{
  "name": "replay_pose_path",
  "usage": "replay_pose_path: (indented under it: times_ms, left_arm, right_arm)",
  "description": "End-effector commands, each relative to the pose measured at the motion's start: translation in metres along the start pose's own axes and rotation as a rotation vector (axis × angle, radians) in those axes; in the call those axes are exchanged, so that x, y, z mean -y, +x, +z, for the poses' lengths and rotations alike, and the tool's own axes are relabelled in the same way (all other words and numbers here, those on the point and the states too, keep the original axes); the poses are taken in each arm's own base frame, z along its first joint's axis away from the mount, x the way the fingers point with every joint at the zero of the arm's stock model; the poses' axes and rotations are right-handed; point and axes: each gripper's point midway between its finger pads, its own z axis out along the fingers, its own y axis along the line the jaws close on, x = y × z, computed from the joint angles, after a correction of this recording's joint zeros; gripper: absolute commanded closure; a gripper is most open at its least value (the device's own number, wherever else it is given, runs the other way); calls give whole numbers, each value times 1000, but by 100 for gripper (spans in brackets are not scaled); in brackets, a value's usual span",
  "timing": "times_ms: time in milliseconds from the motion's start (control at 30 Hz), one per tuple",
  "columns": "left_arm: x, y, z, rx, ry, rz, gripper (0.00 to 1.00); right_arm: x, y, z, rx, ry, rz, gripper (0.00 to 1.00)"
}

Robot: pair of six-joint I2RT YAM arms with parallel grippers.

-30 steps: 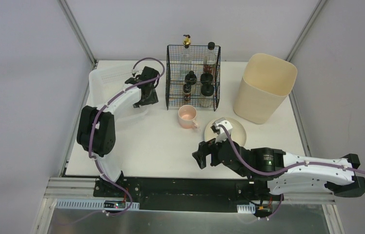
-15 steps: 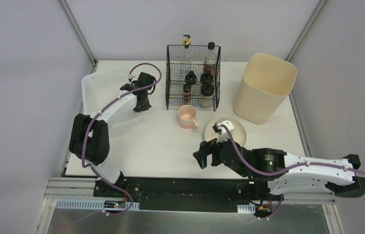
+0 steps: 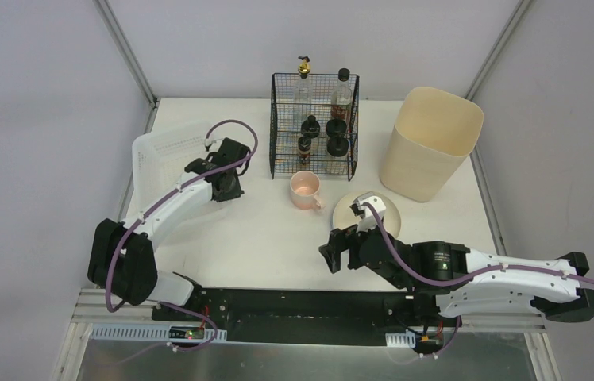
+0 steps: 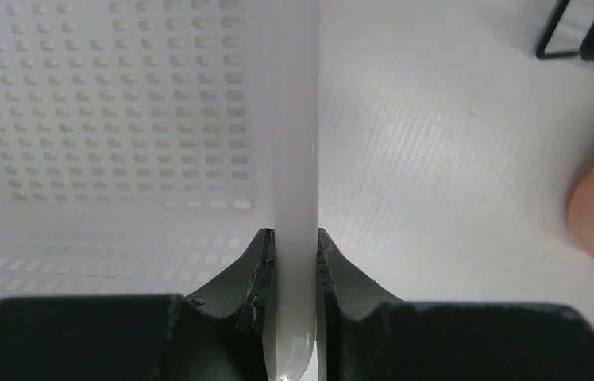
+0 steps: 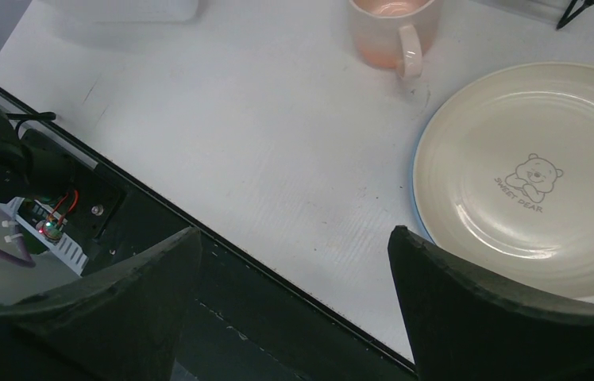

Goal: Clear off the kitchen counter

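While the kitchen counter [image 3: 262,230] spreads wide under both arms | bin [image 3: 417,171] stands far right | tray [image 3: 167,147] sits far left, left gripper [image 4: 295,246] pinching its right wall | plate [image 3: 389,211] lies right of mug [image 3: 305,189] | right gripper [image 5: 292,238] hangs spread wide, holding nothing, over near edge.

left arm [image 3: 173,203] stretched forward | left pincer [image 4: 295,238] clamped on white perforated tray [image 4: 119,119] wall | right arm [image 3: 476,270] folded low, pointing left | right pincer [image 5: 292,238] jaws wide apart, empty
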Motion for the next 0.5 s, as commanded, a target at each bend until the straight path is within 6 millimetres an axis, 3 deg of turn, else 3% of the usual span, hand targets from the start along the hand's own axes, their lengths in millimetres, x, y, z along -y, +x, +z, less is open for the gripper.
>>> replay_pose_path:
  times_ms: [0, 267, 467]
  left_arm:
    - [28, 22, -19, -24, 117, -42, 100]
    - [57, 49, -36, -62, 208, 48, 100]
    - [72, 65, -38, -79, 231, 108, 100]
  right_arm:
    - [15, -14, -9, 46, 59, 2, 8]
    - [41, -22, -18, 115, 125, 40, 1]
    - [59, -9, -9, 49, 213, 36, 1]
